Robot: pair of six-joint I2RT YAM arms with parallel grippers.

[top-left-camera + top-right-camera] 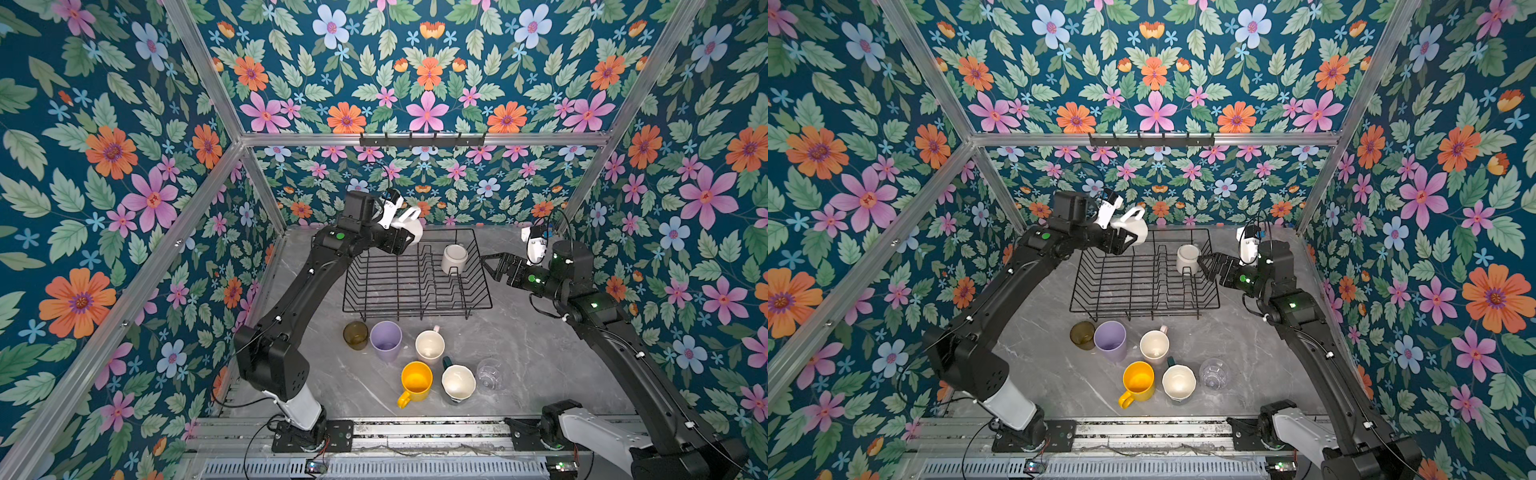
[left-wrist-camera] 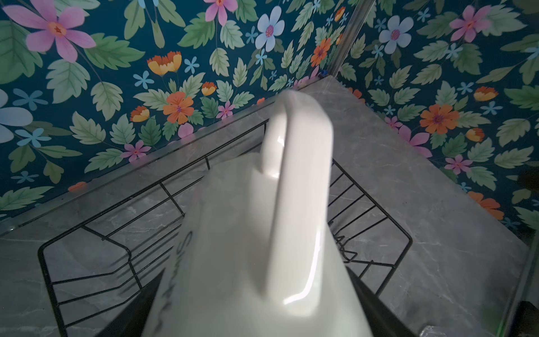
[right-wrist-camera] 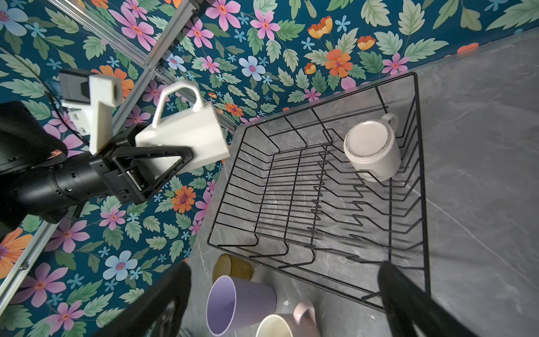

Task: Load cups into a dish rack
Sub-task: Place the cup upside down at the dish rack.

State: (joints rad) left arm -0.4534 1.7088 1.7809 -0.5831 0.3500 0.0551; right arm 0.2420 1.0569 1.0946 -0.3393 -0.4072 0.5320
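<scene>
Nearest: white mug (image 2: 262,233) filling the left wrist view, clamped on its side in left pincer (image 3: 183,146), raised over rack (image 1: 417,310), upper-left corner in a top view. Right pincer (image 1: 488,268) gaped wide, empty, beside rack. Risk: dropped from height, it could chip or roll off the wires.

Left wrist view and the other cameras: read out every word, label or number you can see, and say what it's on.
White mug: dark script lettering down its side, starting with what looks like "S"; the rest is too blurred to read.
Other cups and dish rack: no text visible.
</scene>
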